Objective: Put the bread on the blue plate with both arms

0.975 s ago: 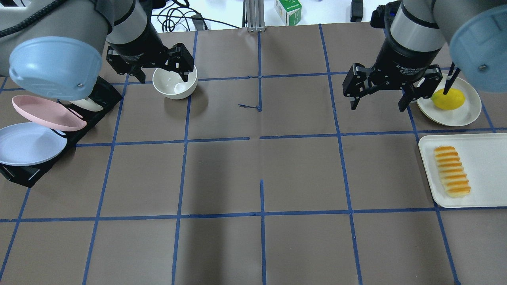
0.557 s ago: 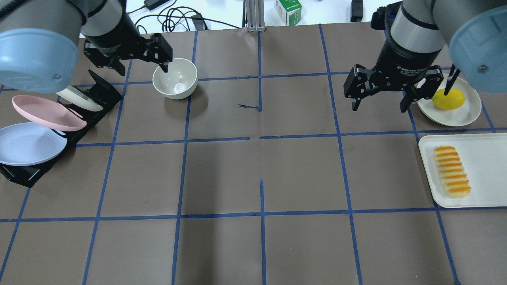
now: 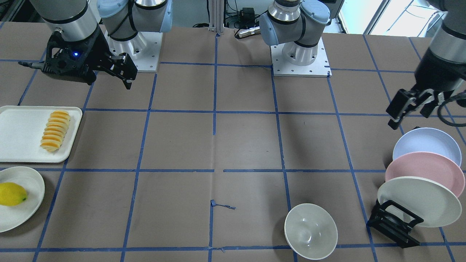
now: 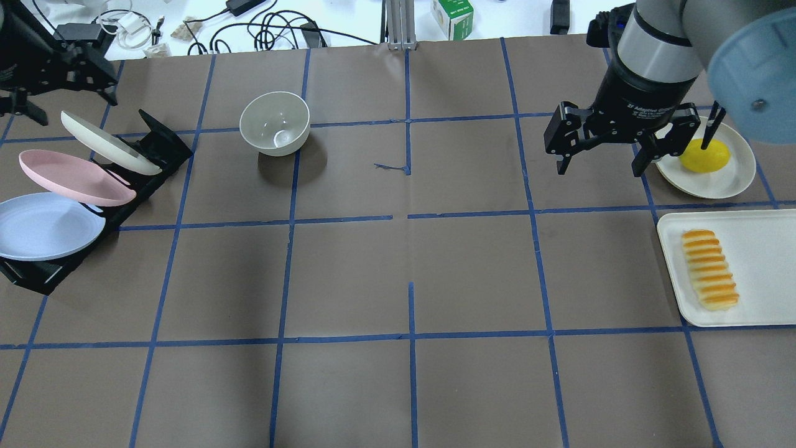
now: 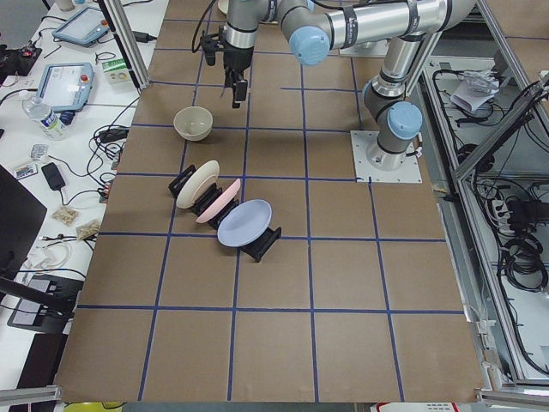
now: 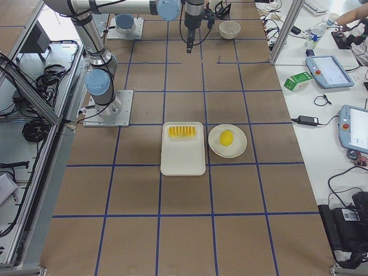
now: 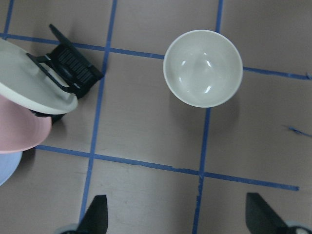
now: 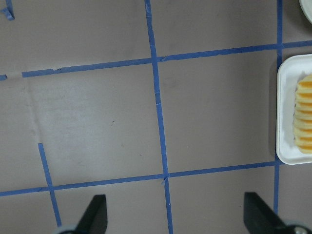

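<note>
While the bread [image 4: 709, 269] lies on the white tray [image 4: 768, 249] at the counter's right end, long axis pointing away from the robot, the right pincer [image 4: 599, 168] hangs nearer it, wide and empty. The left pincer [image 7: 179, 217], also wide, hovers near the racked blue plate [image 4: 43, 227].

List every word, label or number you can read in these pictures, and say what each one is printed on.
"2F Adaptive": white print on the black body of the right gripper; the word that follows is not clear.
The smaller lines beneath that print are too small to read.
Green box past the table's far edge: its print is too blurred to read.
Tablet on the side desk: its screen is too small to read.
</note>
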Action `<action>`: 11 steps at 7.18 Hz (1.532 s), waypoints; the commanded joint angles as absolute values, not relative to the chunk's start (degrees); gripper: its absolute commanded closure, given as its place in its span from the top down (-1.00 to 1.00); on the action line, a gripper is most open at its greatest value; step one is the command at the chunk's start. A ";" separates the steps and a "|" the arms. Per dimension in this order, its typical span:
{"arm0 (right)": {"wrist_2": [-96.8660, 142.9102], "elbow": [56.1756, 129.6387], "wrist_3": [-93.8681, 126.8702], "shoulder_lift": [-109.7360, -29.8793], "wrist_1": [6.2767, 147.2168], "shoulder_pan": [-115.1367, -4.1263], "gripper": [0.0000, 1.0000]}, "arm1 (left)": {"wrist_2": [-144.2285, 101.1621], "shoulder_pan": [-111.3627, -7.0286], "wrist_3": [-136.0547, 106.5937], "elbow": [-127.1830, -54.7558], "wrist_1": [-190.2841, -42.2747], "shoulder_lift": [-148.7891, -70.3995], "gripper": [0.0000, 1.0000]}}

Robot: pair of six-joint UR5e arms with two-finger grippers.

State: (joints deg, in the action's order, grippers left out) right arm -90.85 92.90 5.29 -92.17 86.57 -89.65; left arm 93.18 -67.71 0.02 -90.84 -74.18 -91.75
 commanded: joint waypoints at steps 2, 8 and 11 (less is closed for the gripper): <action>-90.88 92.99 4.75 -91.93 86.84 -88.34 1.00 | 96.77 -48.23 -0.88 -93.68 -72.16 -95.70 1.00; -91.85 101.92 -26.85 -88.43 99.81 -64.73 1.00 | 103.45 -43.77 -0.79 -94.57 -62.85 -111.70 1.00; -91.41 105.47 -34.36 -81.42 109.14 -58.20 1.00 | 102.83 -43.77 -0.79 -94.31 -63.19 -112.06 -0.63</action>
State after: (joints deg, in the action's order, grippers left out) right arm -91.48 104.62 -32.06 -84.76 105.55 -60.44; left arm 103.01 -43.77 -0.81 -94.46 -62.95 -111.99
